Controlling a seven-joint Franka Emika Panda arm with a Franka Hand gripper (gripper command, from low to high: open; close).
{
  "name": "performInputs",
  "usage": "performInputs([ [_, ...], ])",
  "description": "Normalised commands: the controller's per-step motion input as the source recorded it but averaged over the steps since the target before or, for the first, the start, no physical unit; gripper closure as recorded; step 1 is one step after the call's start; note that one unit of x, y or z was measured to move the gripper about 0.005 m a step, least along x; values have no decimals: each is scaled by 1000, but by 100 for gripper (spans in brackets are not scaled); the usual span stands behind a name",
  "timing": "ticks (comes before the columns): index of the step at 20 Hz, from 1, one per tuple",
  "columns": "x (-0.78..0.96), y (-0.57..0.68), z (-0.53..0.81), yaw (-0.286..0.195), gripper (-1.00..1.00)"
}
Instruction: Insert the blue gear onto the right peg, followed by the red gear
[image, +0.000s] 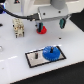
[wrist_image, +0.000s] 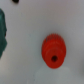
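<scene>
Red gear (image: 42, 29) lies on the white counter (image: 15, 55), beneath the hand (image: 50, 23), whose fingers are spread and hold nothing. Further right, blue gear (image: 51, 53) sits on the black-bordered plate (image: 35, 59).

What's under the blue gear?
The blue gear sits on the black-bordered plate, covering its end toward the exterior view's right. A short dark post stands beside it. The right peg's top pokes up through the gear.

Thin dark right peg (image: 48, 50): largely hidden by the wide bright-blue toothed plastic gear (image: 51, 53).
Jaws: open and empty.
Teal object (wrist_image: 2, 32): cut off by the wrist view's edge.
</scene>
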Motion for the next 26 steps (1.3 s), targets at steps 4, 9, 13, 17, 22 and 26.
performInputs([
  [4, -626, 7, -184, 0, -100],
  [9, -445, -24, -258, 0, -100],
  [13, -354, -9, -318, 0, -100],
  [17, -311, -28, -327, 0, -100],
  [22, -220, -54, -286, 0, -100],
  [26, -64, -58, -163, 0, -100],
])
